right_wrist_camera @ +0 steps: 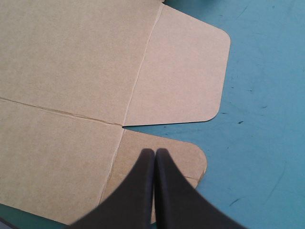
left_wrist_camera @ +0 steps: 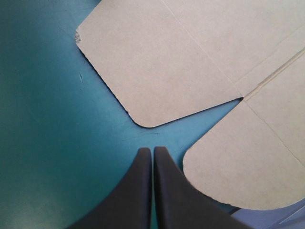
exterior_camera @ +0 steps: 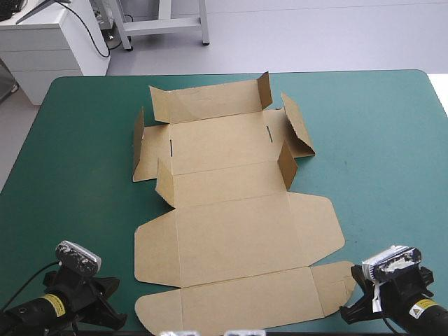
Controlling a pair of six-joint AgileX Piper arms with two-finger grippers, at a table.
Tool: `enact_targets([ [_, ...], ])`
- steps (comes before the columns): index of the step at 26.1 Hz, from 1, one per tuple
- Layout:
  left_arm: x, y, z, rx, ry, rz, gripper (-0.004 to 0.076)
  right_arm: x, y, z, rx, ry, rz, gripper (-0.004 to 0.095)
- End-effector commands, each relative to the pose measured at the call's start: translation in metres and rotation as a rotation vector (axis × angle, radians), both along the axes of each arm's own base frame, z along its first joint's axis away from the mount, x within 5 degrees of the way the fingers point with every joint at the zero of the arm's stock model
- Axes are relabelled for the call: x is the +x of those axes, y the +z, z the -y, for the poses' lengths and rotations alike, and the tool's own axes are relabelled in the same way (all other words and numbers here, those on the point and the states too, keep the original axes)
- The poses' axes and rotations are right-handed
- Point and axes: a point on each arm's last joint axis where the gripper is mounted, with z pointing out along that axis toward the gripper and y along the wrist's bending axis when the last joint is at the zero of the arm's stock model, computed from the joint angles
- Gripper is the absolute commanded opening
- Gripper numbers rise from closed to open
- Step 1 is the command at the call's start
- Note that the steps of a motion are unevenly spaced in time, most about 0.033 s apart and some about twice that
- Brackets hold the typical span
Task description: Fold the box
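Observation:
The brown box (exterior_camera: 231, 224) lies as a cut sheet in the middle of the table. Its near panels and rounded side flaps are flat, while the far flaps (exterior_camera: 283, 133) stand partly raised. My left gripper (exterior_camera: 112, 318) is shut at the near left, over bare cover. In the left wrist view, the left gripper (left_wrist_camera: 152, 149) points at the notch between two rounded flaps of the box (left_wrist_camera: 190, 57). My right gripper (exterior_camera: 350, 311) is shut at the near right. In the right wrist view, the right gripper (right_wrist_camera: 155, 150) hovers over the small near-right flap of the box (right_wrist_camera: 71, 57). Neither gripper holds anything.
The teal-green cover (exterior_camera: 378, 161) shows in wide strips to the left and right of the sheet. The table's far edge (exterior_camera: 336, 72) runs just beyond the raised flaps. The sheet's near edge lies close to the table's front edge.

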Motion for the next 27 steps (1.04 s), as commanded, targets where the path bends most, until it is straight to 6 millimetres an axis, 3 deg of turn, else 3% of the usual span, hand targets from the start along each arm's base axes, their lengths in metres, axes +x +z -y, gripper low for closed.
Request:
enact_targets([
  [1, 0.003, 0.009, 0.003, -0.041, 0.000, 0.045, -0.0008, 0.004, 0.012, -0.002, 0.037, -0.006, 0.066, -0.0016],
  [5, 0.003, 0.009, 0.003, -0.041, 0.000, 0.045, -0.0008, 0.013, 0.018, 0.000, 0.045, -0.029, 0.116, -0.0015],
  [11, 0.003, 0.009, 0.003, -0.042, 0.001, 0.047, -0.0008, 0.056, 0.056, 0.003, 0.006, -0.017, 0.112, -0.0015],
  [15, 0.003, 0.009, 0.003, -0.042, 0.001, 0.047, -0.0008, 0.097, 0.087, 0.005, -0.016, -0.011, 0.122, -0.0015],
  [16, 0.003, 0.009, 0.003, -0.042, 0.001, 0.047, -0.0008, 0.119, 0.097, 0.006, -0.013, -0.017, 0.119, -0.0015],
  [19, 0.003, 0.009, 0.003, -0.042, 0.001, 0.047, -0.0008, 0.153, 0.116, 0.006, 0.004, -0.018, 0.121, -0.0015],
  [27, 0.003, 0.009, 0.003, -0.039, 0.001, 0.046, -0.0008, 0.247, 0.119, -0.008, 0.024, 0.054, 0.015, -0.0015],
])
